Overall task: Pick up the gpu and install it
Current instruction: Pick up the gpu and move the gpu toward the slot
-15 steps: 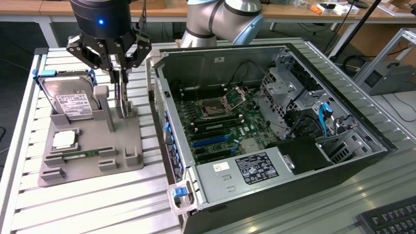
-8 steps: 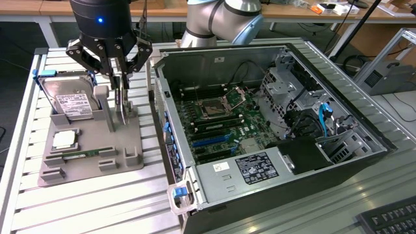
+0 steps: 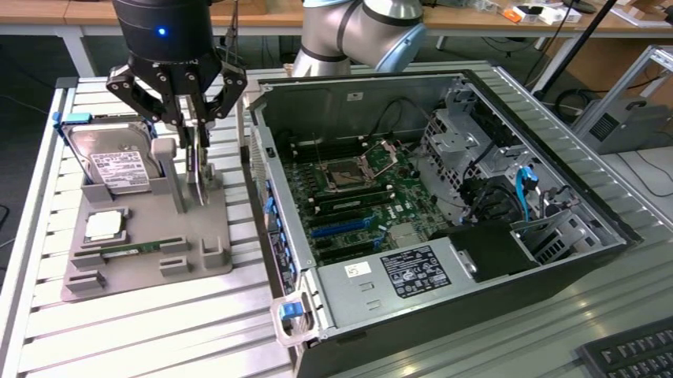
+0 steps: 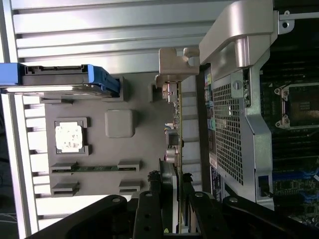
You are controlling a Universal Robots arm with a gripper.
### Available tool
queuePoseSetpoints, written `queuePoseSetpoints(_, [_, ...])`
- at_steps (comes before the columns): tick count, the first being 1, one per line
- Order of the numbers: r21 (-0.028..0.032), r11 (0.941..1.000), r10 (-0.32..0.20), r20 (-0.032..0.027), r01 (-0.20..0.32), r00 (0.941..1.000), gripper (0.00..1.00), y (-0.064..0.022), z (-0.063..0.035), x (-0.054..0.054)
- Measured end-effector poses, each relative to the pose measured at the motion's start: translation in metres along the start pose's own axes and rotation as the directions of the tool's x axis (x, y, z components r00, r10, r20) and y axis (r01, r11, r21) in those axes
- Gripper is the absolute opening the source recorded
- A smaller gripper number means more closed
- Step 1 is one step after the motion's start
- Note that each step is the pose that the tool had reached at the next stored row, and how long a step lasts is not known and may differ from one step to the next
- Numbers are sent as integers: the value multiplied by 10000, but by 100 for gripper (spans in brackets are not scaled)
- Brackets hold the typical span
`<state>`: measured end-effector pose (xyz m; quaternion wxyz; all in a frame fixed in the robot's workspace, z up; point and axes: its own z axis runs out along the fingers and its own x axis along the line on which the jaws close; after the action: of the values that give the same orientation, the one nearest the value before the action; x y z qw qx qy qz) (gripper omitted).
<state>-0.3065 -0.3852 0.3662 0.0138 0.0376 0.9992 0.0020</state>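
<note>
Black jaws stand pinched narrow on the upper edge of the gpu [image 3: 197,175], which stands upright and edge-on with its lower edge in a slot of the grey holder [image 3: 137,276], not yet over the computer case [image 3: 347,98]. The hold is on a thin board, away from its metal end bracket [image 4: 172,69]. I judge the card could pivot or slip between the fingers, and a pull that is not straight could bind it in the slot and drag the light holder along. The bracket sits close to the case's side wall and could catch there. Just beside the card a hard drive [image 3: 124,167] leans in the same holder. A processor [image 3: 105,226] lies flat and a RAM stick [image 3: 131,247] stands on its long edge nearby, and a swinging card could knock any of them. Inside the case the motherboard [image 3: 358,197] is hemmed in by cables and drive cages, so the card could foul them on its way in. Holder and case rest on a ribbed aluminium worktop [image 3: 158,335], and a keyboard [image 3: 631,354] sits at the exterior view's right corner. Beyond are wooden desks [image 3: 474,17] and a dark floor.
</note>
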Motion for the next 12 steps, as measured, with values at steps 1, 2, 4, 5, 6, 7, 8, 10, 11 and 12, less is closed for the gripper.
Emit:
queuePoseSetpoints(1, [0, 10000, 0, 0, 0, 10000, 27, 0, 0, 0])
queuePoseSetpoints(2, [-1, 10000, 0, 1, 0, 10000, 27, 0, 0, 0])
queuePoseSetpoints(4, [-1, 10000, 0, 1, 0, 10000, 27, 0, -3, 0])
queuePoseSetpoints(5, [-1, 10000, 0, 0, 0, 10000, 27, 0, -6, 0])
queuePoseSetpoints(6, [-1, 10000, 0, 1, 0, 10000, 27, 0, -8, 0])
queuePoseSetpoints(7, [0, 10000, 0, 0, 0, 10000, 27, 0, -13, 0])
queuePoseSetpoints(8, [-1, 10000, 0, 1, 0, 10000, 27, 0, -17, -1])
queuePoseSetpoints(10, [0, 10000, 0, 0, 0, 10000, 27, 0, -24, -1])
queuePoseSetpoints(11, [0, 10000, 0, 0, 0, 10000, 27, 0, -26, -1])
queuePoseSetpoints(12, [0, 10000, 0, 0, 0, 10000, 27, 0, -28, -1])
